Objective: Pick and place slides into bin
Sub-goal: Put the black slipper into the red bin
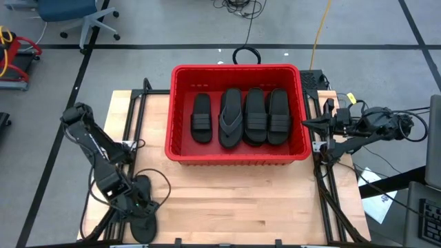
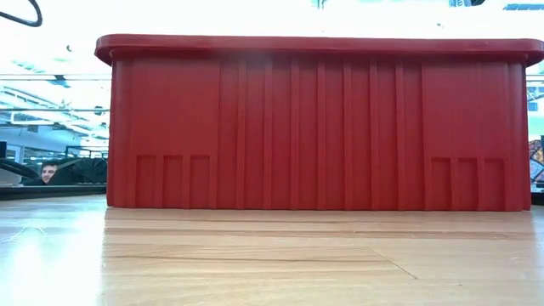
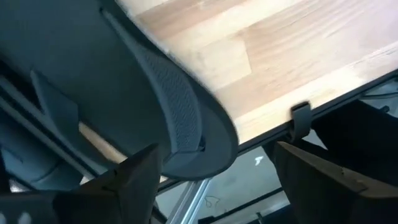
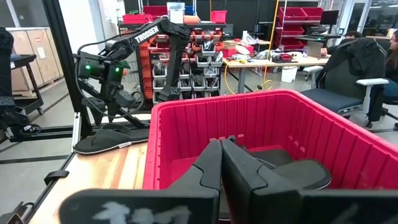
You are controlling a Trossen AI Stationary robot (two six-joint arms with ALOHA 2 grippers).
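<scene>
The left claw [image 1: 141,207] is hanging over the near left corner of the worktop [image 1: 234,200], and a dark slide [image 1: 143,224] is lying directly under it, partly over the worktop's near edge. In the left wrist view the two fingers [image 3: 134,180] are standing wide apart and the textured sole of this slide [image 3: 180,118] is lying just ahead of them, not yet between them; nothing is being held. The long axis of this slide is running roughly from the near edge toward the far side, so the claw is probably needing to close across its narrow width. The bin [image 1: 238,157] is lying well apart from this slide, further back and toward the right, so the left arm is clearly the nearer one for this pick. Inside the bin four slides [image 1: 241,116] are lying side by side, long axes pointing away from the near edge, one of them with a thong strap. The right claw [image 1: 308,124] is waiting just beside the bin's right wall, fingers [image 4: 214,168] pressed together and empty.
</scene>
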